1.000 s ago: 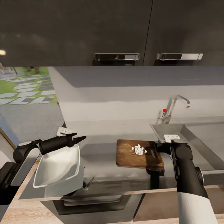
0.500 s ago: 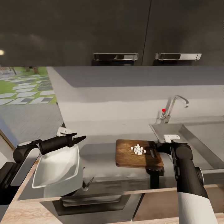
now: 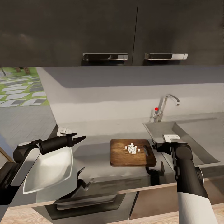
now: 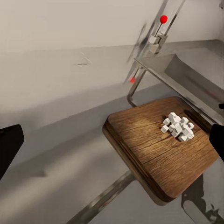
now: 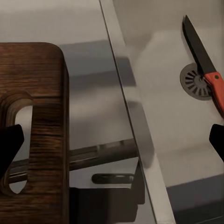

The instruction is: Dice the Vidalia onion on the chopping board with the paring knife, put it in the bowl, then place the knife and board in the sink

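Past the dicing, at the transfer into the bowl. On the chopping board (image 3: 124, 157), toward its slotted end, a small heap of diced onion (image 3: 132, 148). Right of the board, down in the sink (image 3: 186, 137) beside the drain, the paring knife (image 5: 200, 51), so that part looks done.

At the board's slotted end, the right gripper (image 3: 155, 146), fingers spread wide, gripping nothing by the look of its wrist view. Left of the board, the left gripper (image 3: 81, 137), likewise spread and empty, aimed toward the board.

Well left of the board, under the left forearm, the white bowl (image 3: 49, 168), upright on the countertop.

Next, probably: bring bowl and board together, tip or sweep the cubes in. Risks: cubes scattering over the countertop (image 3: 93, 149); the tap (image 3: 165, 107) behind the board's right corner.
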### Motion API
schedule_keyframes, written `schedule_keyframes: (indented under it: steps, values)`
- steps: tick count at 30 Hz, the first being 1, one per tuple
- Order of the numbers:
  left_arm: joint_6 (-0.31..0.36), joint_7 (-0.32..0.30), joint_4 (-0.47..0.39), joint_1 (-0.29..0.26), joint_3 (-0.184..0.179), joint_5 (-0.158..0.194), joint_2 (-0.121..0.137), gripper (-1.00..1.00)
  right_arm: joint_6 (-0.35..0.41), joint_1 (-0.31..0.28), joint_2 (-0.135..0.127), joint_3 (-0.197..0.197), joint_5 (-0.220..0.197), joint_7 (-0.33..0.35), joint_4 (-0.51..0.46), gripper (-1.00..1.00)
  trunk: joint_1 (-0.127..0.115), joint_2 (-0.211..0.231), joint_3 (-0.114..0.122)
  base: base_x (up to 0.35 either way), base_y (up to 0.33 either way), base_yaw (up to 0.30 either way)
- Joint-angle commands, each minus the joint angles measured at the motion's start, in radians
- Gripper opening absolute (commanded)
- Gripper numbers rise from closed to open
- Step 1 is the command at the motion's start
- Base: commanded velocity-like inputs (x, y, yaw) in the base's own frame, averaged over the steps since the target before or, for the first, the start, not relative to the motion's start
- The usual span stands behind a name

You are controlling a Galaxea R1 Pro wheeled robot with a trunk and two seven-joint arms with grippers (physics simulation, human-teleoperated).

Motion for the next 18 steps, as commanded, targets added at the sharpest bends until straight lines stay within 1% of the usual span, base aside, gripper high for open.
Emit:
schedule_keyframes:
  steps: [1,18]
  values:
    - [0.006,0.001,0.000,-0.001,0.000,0.005,0.001,1.00,0.003,-0.001,0.001,-0.002,0.010,0.010,-0.001,1.00,0.000,-0.001,-0.001,0.000,0.000,-0.015]
    - [0.006,0.001,0.000,-0.001,0.000,0.005,0.001,1.00,0.003,-0.001,0.001,-0.002,0.008,0.010,-0.001,1.00,0.000,-0.001,-0.001,0.000,0.000,-0.003]
